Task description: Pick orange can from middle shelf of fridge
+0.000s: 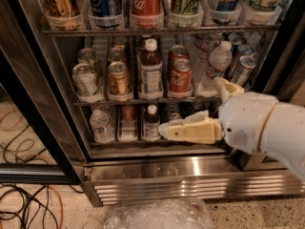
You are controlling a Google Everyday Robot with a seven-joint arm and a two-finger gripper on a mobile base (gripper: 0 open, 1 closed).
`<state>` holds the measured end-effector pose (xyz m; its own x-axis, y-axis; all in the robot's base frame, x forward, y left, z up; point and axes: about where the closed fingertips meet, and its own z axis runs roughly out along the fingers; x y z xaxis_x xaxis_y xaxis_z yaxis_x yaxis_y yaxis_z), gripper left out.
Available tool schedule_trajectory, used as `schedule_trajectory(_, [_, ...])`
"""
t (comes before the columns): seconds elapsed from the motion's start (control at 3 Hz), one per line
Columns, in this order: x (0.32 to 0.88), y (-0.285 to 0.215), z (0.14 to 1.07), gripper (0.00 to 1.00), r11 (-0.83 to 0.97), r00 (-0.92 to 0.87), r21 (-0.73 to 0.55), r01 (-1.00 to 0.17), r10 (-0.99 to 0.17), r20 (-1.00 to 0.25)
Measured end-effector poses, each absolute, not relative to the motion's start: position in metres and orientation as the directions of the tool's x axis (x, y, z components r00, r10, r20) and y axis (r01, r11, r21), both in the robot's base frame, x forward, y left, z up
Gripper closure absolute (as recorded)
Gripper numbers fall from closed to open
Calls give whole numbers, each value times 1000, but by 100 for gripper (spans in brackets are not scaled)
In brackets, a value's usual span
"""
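Observation:
The orange can stands on the middle shelf of the fridge, second lane from the left, with another can behind it. A pale silver-green can is on its left and a brown bottle on its right. My gripper is cream-coloured. It points left in front of the bottom shelf, below and to the right of the orange can, and holds nothing.
Red Coca-Cola cans and a clear water bottle share the middle shelf. Tall cans in clear cups fill the rack above. Small bottles stand on the bottom shelf. Cables and crumpled plastic lie on the floor.

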<state>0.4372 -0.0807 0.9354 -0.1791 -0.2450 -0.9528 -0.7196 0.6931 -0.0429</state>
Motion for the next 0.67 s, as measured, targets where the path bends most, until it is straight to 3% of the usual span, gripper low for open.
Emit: schedule_trajectory(0.67, [448,-114,867,0,828,-198,138,-544,34,-980])
